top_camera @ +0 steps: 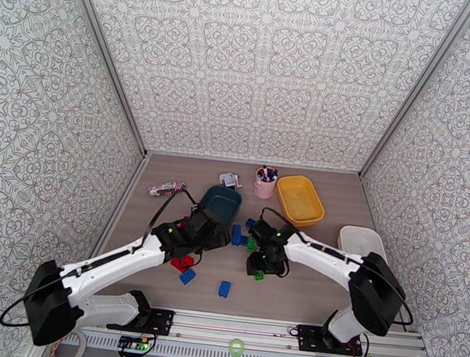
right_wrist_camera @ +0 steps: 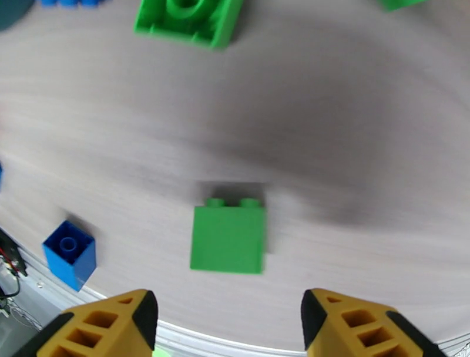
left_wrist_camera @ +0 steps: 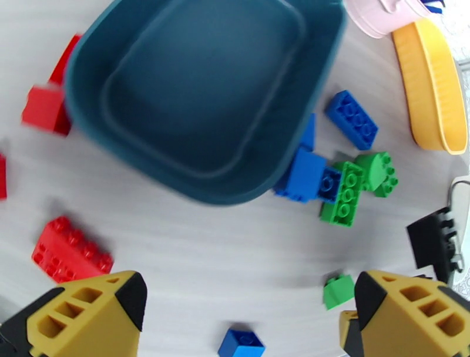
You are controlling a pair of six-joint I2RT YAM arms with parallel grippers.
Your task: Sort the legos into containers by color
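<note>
We hang the right gripper (right_wrist_camera: 226, 320), fingers apart, over the small green studded plastic brick (right_wrist_camera: 228, 239) loose on the table (right_wrist_camera: 364, 105), ready to straddle it. Left gripper (left_wrist_camera: 244, 302): fingers wide, empty, nr dark teal plastic tray (left_wrist_camera: 205, 88).

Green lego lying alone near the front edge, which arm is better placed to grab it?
Right. The right hand hangs directly over that green lego, open and straddling it. The left hand, also open, sits by the teal tray.
</note>
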